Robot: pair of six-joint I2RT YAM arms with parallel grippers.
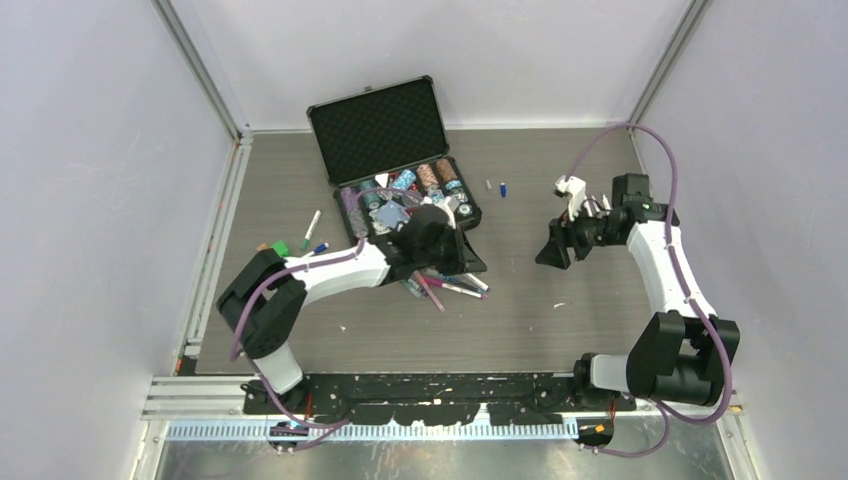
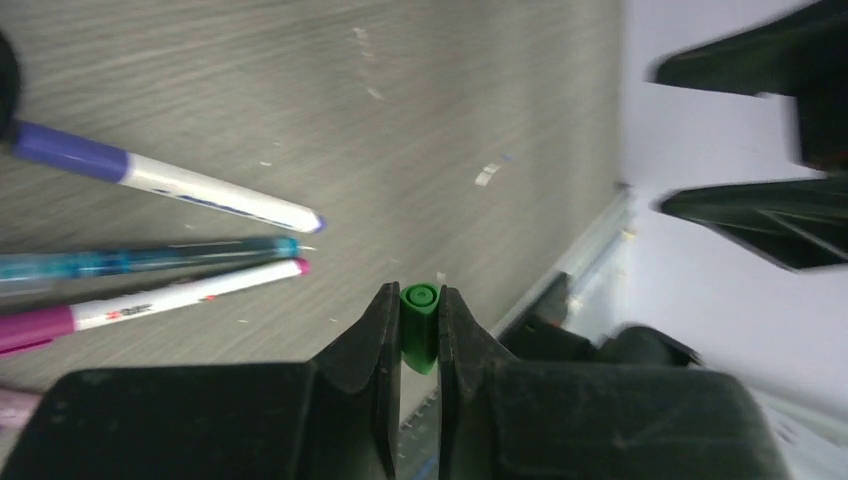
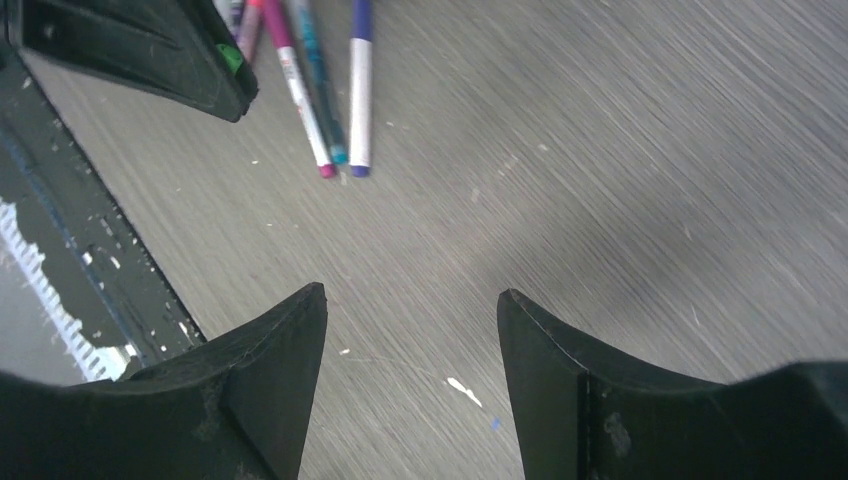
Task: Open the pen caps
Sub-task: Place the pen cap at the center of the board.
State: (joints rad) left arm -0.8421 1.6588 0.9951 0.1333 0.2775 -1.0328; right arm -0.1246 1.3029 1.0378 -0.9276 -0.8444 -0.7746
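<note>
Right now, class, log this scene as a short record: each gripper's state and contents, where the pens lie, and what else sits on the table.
left gripper: shut on a green cylinder; cap or pen end unclear
right gripper: open, empty, over the table
pens: clustered by the left gripper; at most one shows a bare tip
black case: open at the far side, holding poker chips

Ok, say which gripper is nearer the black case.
Left. The left gripper is at the near edge of the case; the right gripper hangs apart, off to its right.
</note>
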